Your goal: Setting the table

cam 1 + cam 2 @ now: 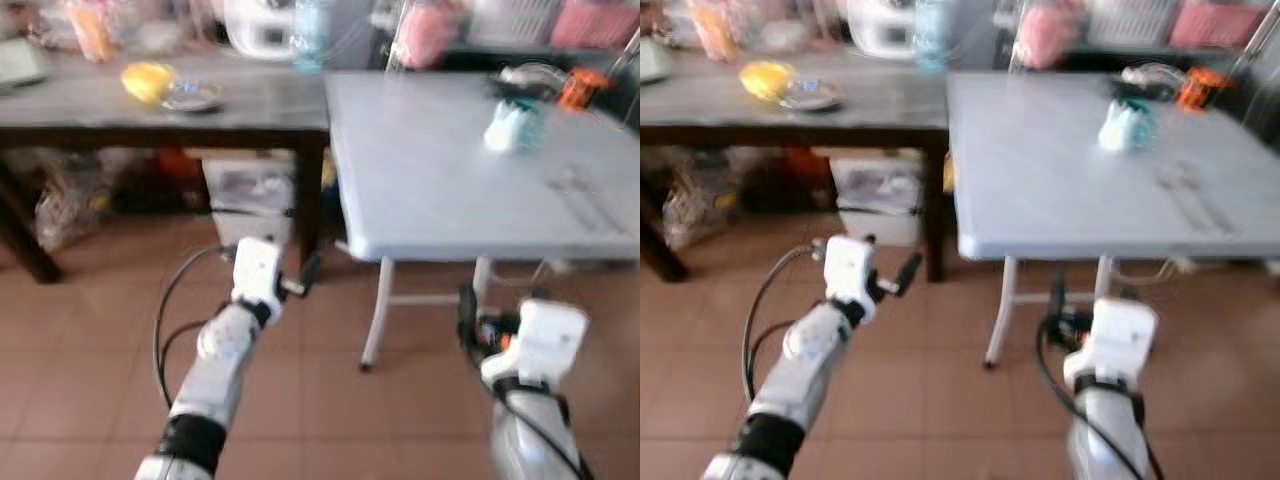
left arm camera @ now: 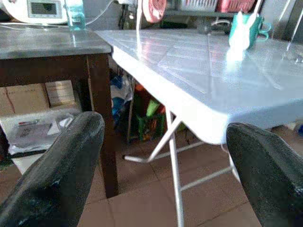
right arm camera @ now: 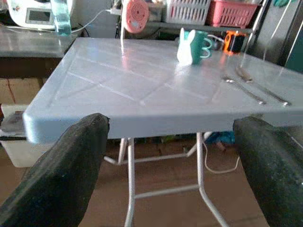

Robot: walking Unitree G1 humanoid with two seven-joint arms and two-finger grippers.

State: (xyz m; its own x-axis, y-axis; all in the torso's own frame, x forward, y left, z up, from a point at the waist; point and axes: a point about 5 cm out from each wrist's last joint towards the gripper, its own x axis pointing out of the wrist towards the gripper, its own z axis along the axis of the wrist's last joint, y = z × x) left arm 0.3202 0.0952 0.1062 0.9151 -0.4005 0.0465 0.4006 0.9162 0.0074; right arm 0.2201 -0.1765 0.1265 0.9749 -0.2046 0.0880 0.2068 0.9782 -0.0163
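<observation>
A pale blue folding table (image 1: 440,190) stands ahead and to the right. Near its far side sits a green mug (image 3: 198,45) with a white rabbit-shaped piece against it. Two pieces of metal cutlery (image 3: 246,91) lie flat toward the table's right side. My left gripper (image 2: 165,146) is open and empty, held low in front of the table's near left corner. My right gripper (image 3: 170,146) is also open and empty, above and short of the front edge.
A dark wooden table (image 1: 150,115) adjoins on the left, carrying a yellow object (image 1: 147,80), a glass dish (image 1: 192,95) and a water bottle (image 1: 310,35). A white box (image 1: 250,195) sits under it. Tiled floor (image 1: 90,350) lies around me.
</observation>
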